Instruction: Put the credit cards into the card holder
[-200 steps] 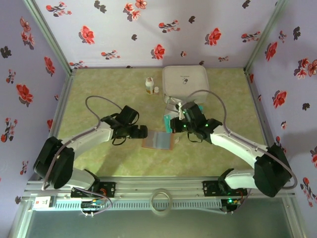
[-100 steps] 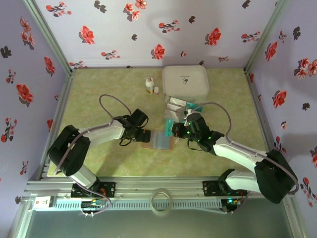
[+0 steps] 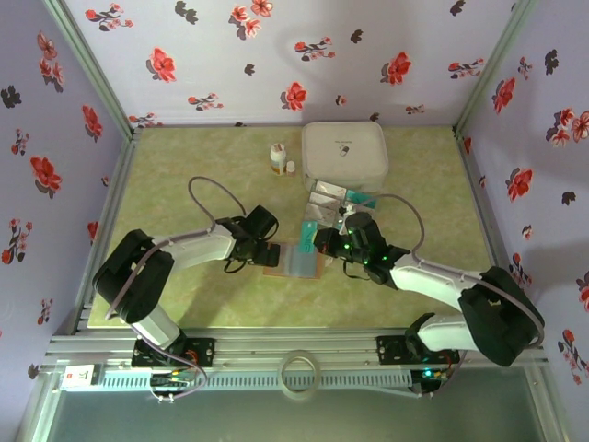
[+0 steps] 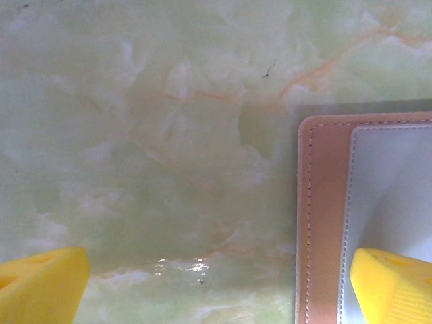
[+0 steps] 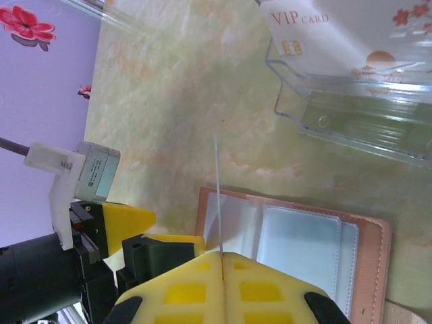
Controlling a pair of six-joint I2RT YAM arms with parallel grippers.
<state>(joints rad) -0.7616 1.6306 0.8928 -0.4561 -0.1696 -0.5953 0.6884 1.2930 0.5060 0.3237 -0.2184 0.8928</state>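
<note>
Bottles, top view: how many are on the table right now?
2. The taller bottle and the shorter bottle stand side by side just left of the white box. I see no others.

My tabletop [image 3: 184,175] is a pale green marbled sheet veined with faint orange. Lilac walls [image 3: 276,55] printed with red and dark flowers close it in at nine, twelve and three o'clock. A metal rail [image 3: 248,348] runs along six o'clock. The light is even and the shadows soft.
</note>
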